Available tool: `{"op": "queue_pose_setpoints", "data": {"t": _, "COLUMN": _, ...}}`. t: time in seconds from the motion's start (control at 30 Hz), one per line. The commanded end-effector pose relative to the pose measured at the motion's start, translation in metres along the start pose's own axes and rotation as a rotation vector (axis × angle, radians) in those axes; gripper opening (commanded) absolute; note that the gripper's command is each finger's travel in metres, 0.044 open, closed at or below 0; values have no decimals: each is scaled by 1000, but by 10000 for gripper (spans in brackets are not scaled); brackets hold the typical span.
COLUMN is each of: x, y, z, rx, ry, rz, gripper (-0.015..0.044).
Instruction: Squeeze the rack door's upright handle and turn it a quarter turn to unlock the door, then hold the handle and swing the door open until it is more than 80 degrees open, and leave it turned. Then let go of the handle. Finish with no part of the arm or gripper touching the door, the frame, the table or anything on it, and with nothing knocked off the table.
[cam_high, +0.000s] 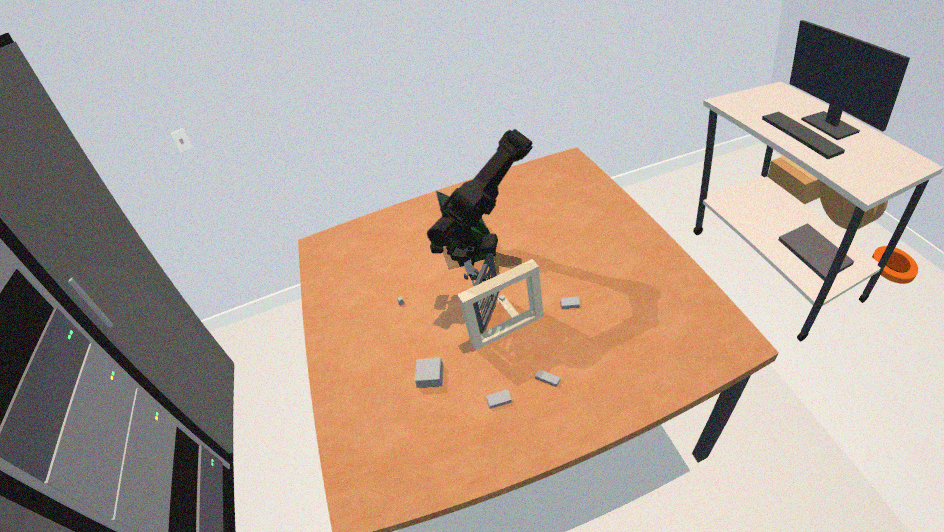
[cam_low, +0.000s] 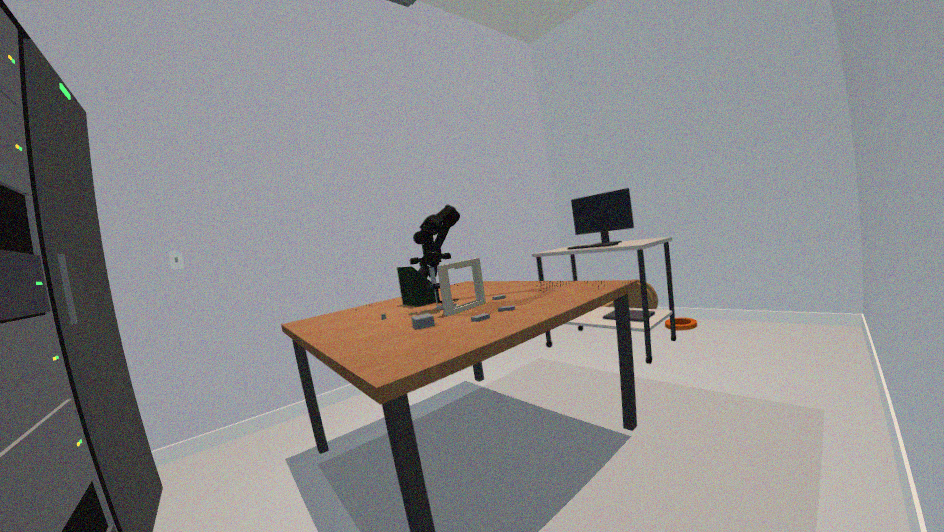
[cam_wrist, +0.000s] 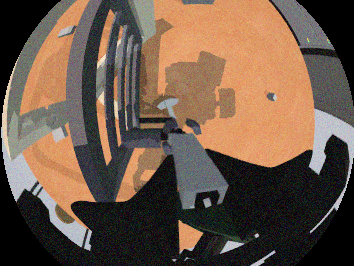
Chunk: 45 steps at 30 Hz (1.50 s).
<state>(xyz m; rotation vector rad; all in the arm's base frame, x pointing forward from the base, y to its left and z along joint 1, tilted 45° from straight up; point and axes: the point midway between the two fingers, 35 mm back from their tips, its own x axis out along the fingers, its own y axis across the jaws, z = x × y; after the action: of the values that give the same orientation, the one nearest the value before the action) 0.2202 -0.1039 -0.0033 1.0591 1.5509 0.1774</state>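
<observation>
Gripping the door handle (cam_wrist: 169, 105), gripper (cam_high: 470, 270) (cam_low: 434, 282) (cam_wrist: 188, 157) clenched on it, center of top frame; barred rack door (cam_high: 486, 306) (cam_wrist: 90, 95) swung out from pale frame (cam_high: 468, 318) (cam_low: 481, 284) (cam_wrist: 16, 131), left side of wrist frame

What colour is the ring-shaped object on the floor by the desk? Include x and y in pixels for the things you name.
Orange (cam_high: 881, 254) (cam_low: 672, 323); the top view shows it best.

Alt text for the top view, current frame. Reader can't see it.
A black robot arm on a wooden table grips the handle of a dark slatted door, swung well out of its upright pale frame. Small gray blocks lie around it; a server cabinet stands left, a monitor desk right.
</observation>
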Motion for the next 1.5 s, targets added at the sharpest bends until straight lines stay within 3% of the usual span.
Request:
{"op": "queue_pose_setpoints", "data": {"t": 0.0, "x": 0, "y": -6, "z": 3, "rx": -72, "ry": -2, "rz": 0, "gripper": 11}}
{"op": "queue_pose_setpoints", "data": {"t": 1.47, "x": -1, "y": -95, "z": 62, "rx": -776, "ry": -5, "rz": -8, "gripper": 11}}
